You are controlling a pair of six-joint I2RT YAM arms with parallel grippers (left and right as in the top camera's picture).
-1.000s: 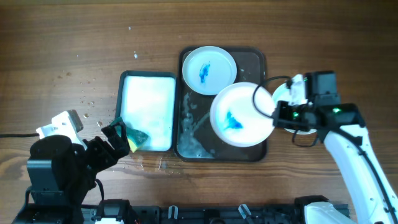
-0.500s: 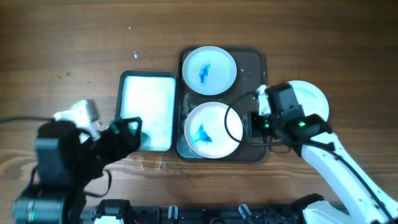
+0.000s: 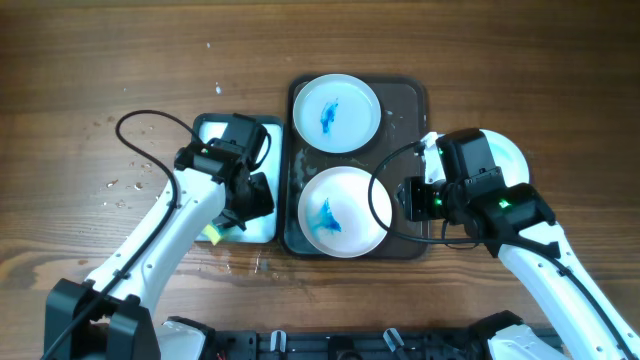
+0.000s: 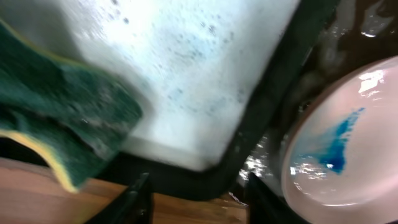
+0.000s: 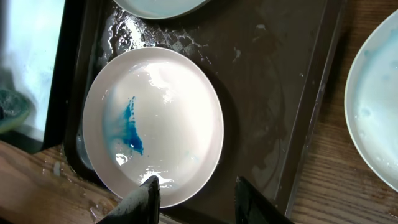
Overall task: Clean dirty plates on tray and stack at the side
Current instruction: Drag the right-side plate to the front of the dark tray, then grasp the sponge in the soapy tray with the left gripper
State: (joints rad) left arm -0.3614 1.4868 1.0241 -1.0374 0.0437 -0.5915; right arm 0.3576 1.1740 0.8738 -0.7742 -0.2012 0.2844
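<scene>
Two round white blue-smeared plates [image 3: 336, 112] lying in the large dark brown rectangular tray [image 3: 408, 110], nearer plate [image 5: 161, 124] just ahead of the right jaws, parted and empty. Third white plate [image 5: 379, 106] on the wooden desk [image 3: 100, 60], right of them. Left jaws parted, empty, above the small dark-rimmed white tray [image 4: 273, 81]; green-and-yellow sponge [image 4: 68, 124] to their left.

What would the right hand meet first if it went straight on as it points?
Likely the near rim of the blue-smeared plate on the brown tray; the right hand hangs open above that edge. Depth unclear, possibly bare tray instead.
</scene>
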